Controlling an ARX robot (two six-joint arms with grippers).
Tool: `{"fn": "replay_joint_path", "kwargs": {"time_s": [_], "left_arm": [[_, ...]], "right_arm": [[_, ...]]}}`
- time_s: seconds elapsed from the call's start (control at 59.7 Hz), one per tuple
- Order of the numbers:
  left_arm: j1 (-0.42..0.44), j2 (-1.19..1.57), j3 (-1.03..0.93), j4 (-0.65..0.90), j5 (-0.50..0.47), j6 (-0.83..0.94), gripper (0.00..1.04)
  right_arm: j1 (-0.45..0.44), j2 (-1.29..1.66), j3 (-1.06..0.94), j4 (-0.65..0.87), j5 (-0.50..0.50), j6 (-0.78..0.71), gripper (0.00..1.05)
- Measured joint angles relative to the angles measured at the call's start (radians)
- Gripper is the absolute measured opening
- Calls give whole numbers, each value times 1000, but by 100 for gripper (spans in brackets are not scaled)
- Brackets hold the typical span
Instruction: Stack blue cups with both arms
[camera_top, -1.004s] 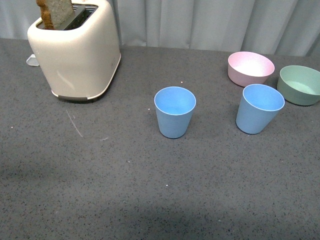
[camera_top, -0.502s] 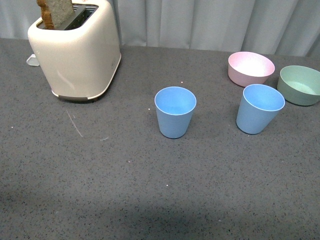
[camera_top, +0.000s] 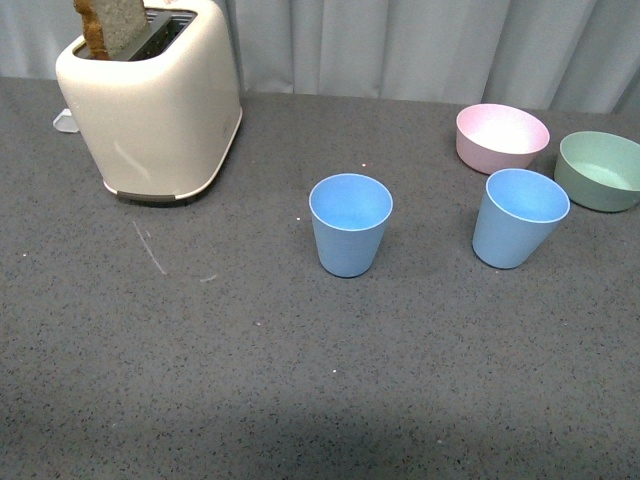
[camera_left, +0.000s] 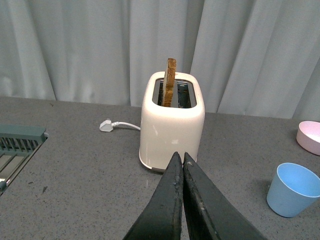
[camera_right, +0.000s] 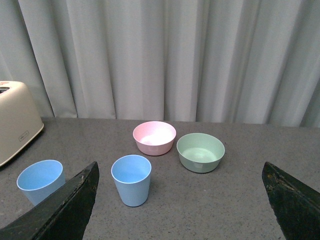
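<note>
Blue and unstacked, two plastic tumblers stand upright and well apart on the grey speckled desk (camera_top: 200, 380). The middle cup (camera_top: 349, 238) sits alone near the desk's centre. The right-hand cup (camera_top: 518, 218) stands toward the right edge, just in front of a pink bowl (camera_top: 501, 137) and beside a green bowl (camera_top: 600, 170), touching neither as far as can be seen. A cream toaster (camera_top: 150, 110), with a slice of toast (camera_top: 110, 25) standing in its slot, occupies the far left corner before a pale curtain (camera_top: 400, 45) that runs along the far edge. The left wrist view shows the left gripper (camera_left: 180, 156) with its fingers pressed together on nothing, pointed at the toaster, the middle cup off to one side. The right wrist view shows the right gripper (camera_right: 180, 167) with its fingers spread wide, the right-hand cup and both bowls lying ahead between them, untouched.
</note>
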Motion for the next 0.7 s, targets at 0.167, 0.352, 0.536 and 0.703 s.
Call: {"fn": "replay_joint_path", "kwargs": {"time_s": [0.167,0.352,0.536,0.703], "left_arm": [[0,-77,0,-74,0,0,4],[0,-174,0,-171,0,0,4],[0,-234,0,-230,0,0,4],[0,-364,0,-396,1,0,4]], "right_arm": [[0,0,0,0,0,0,95],[0,0,0,0,0,0,95],[0,0,0,0,0,0,95],[0,0,0,0,0,0,95]]}}
